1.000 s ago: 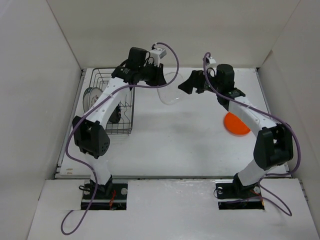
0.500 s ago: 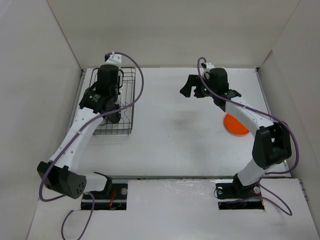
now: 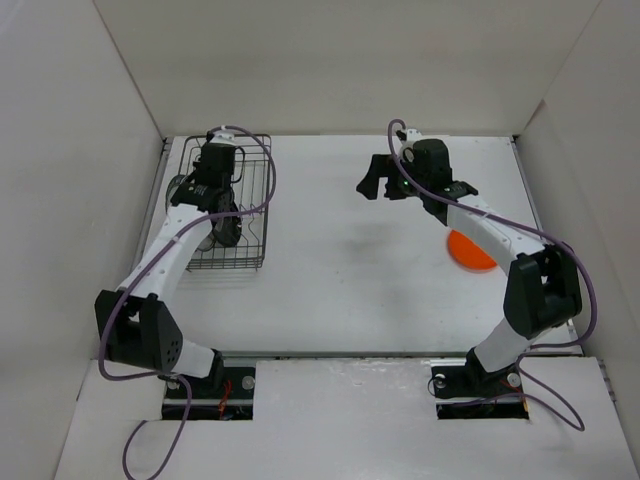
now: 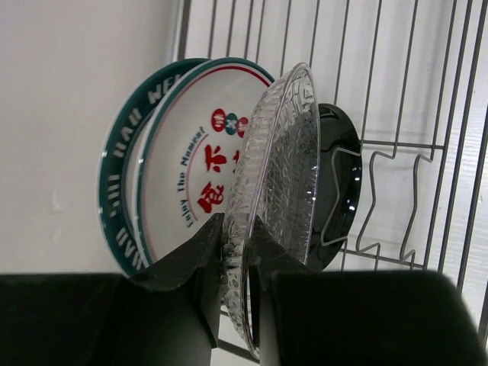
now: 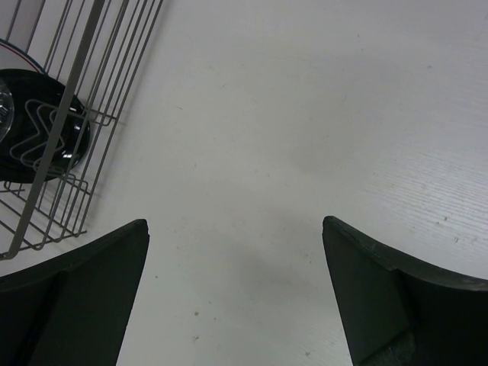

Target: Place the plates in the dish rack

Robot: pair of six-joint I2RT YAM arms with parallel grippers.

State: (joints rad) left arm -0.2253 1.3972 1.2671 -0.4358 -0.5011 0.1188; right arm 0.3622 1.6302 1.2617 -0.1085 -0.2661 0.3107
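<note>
Left claw (image 4: 235,238) tight on ribbed clear round plate (image 4: 278,175)

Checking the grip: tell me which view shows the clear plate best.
Left wrist: the clear plate is in the middle of the frame, upright, its rim pinched by the left claw. Top external hides it under the left arm; right wrist shows at most a sliver.

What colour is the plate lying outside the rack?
The plate is orange, clearest in the top view.
</note>
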